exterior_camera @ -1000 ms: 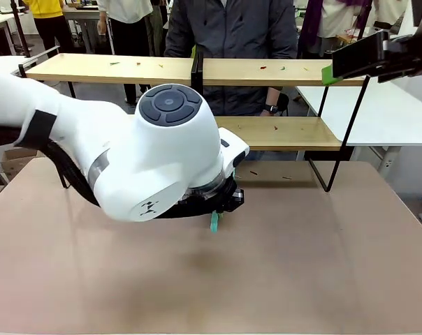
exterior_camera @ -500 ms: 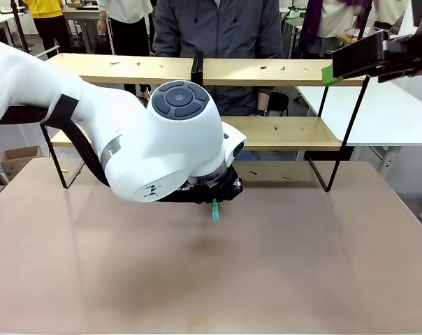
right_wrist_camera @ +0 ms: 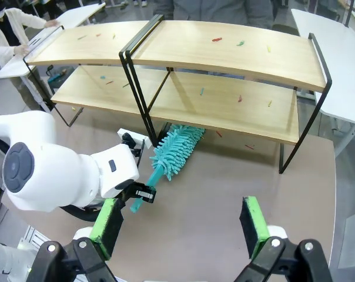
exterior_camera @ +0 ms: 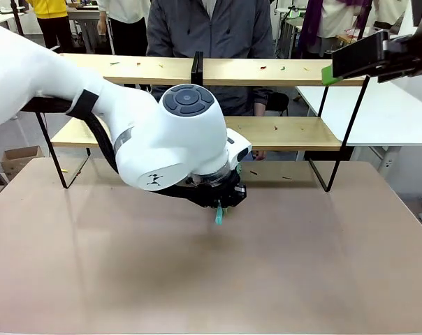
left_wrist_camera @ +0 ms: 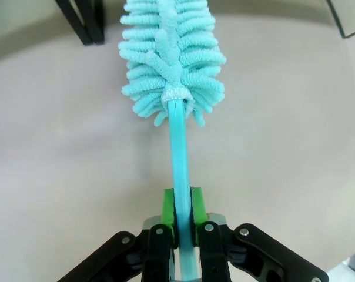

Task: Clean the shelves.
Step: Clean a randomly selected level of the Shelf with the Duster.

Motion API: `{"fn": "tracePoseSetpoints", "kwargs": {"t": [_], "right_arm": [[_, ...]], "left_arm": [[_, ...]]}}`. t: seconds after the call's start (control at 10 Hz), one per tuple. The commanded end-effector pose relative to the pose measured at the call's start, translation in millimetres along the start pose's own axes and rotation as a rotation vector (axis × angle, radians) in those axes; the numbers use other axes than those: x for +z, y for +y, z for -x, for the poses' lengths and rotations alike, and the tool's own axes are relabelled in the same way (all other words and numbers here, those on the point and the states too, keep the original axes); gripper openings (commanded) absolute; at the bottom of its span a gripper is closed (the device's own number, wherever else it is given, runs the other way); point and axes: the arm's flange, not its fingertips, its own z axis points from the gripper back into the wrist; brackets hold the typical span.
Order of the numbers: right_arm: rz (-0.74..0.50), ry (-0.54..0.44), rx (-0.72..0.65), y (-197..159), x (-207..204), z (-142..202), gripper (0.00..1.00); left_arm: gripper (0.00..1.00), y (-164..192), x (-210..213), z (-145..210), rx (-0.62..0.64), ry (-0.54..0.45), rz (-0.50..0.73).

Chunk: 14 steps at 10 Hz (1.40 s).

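The shelves [exterior_camera: 295, 72] are a two-tier light-wood rack on a thin black frame at the table's far side, also seen from above in the right wrist view [right_wrist_camera: 242, 56]. Small coloured scraps [exterior_camera: 263, 68] lie scattered on both boards. A teal fluffy duster [left_wrist_camera: 171, 59] has its handle clamped in my left gripper [left_wrist_camera: 180, 202], which is shut on it. In the front view that gripper [exterior_camera: 223, 202] hangs low over the tabletop in front of the rack's central divider. The duster head [right_wrist_camera: 173, 148] points toward the lower board. My right gripper [right_wrist_camera: 180, 226] is open and holds nothing, high at the right [exterior_camera: 333, 70].
A person in a dark grey jacket [exterior_camera: 211, 28] stands just behind the shelves. The brownish-pink tabletop [exterior_camera: 302, 265] stretches wide in front of the rack. A white table [exterior_camera: 386, 112] stands at the right. A cardboard box [exterior_camera: 19, 157] sits on the floor at the left.
My left arm has swung right and toward the shelves, carrying the duster with it. The person has shifted slightly left. The right arm has stayed still.
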Motion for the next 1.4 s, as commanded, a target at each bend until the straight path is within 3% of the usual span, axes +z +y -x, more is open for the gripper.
{"fn": "tracePoseSetpoints", "kwargs": {"t": [0.0,0.1,0.4,0.6,0.8,1.3], "right_arm": [[0.000,0.002,-0.005,0.1,-0.3,0.4,1.00],[0.000,0.002,-0.005,0.1,-0.3,0.4,1.00],[0.000,0.002,-0.005,0.1,-0.3,0.4,1.00],[0.000,0.002,-0.005,0.1,-0.3,0.4,1.00],[0.000,0.002,-0.005,0.1,-0.3,0.4,1.00],[0.000,0.002,-0.005,0.1,-0.3,0.4,1.00]], "left_arm": [[0.13,-37.7,-40.2,-17.2,-0.004,0.018,0.028],[0.13,-40.4,-40.9,-16.4,-0.022,0.019,0.069],[0.13,-47.2,-52.2,-12.6,-0.118,0.154,0.144],[0.13,-43.4,-42.8,-11.9,-0.172,0.212,0.262],[0.13,-34.2,-29.2,-9.3,-0.291,0.321,0.396],[0.13,-3.0,4.9,-4.4,-0.575,0.608,0.470]]}}
